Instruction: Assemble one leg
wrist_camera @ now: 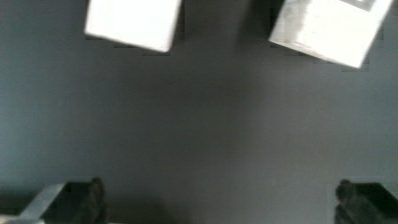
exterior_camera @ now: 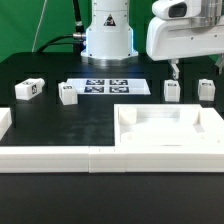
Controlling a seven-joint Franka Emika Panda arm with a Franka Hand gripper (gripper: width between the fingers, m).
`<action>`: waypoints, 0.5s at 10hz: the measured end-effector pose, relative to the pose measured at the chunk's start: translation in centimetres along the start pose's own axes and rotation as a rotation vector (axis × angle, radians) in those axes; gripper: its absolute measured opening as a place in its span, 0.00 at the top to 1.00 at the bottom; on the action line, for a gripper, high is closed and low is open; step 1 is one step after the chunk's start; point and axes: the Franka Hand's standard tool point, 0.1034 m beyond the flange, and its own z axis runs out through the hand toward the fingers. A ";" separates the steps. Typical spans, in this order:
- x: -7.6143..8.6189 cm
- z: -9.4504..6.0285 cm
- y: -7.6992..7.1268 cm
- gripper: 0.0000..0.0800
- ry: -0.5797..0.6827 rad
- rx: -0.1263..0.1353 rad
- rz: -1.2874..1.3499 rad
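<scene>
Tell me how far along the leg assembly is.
Nothing looks done: four legs lie loose on the table, none in the tray. In hand: the gripper, open and empty, hovers over the two legs at the exterior view's right. Left: grasping a leg and fitting it.

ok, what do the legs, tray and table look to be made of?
Legs: probably hard white plastic, matte, with crisp blocky edges. The dark tags on them look printed or stuck on.
Tray: same matte white plastic look, with no gloss or grain.
Table: black and smooth with a faint sheen. It could be a mat or a coated board; I can't tell which.
</scene>
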 end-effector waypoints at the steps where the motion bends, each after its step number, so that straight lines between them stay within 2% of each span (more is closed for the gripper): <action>1: -0.3 0.1 -0.3 0.19 0.000 0.009 0.113; 3: -1.7 0.8 -1.6 0.19 -0.002 0.016 0.258; 5: -3.1 1.5 -3.0 0.19 -0.012 0.012 0.221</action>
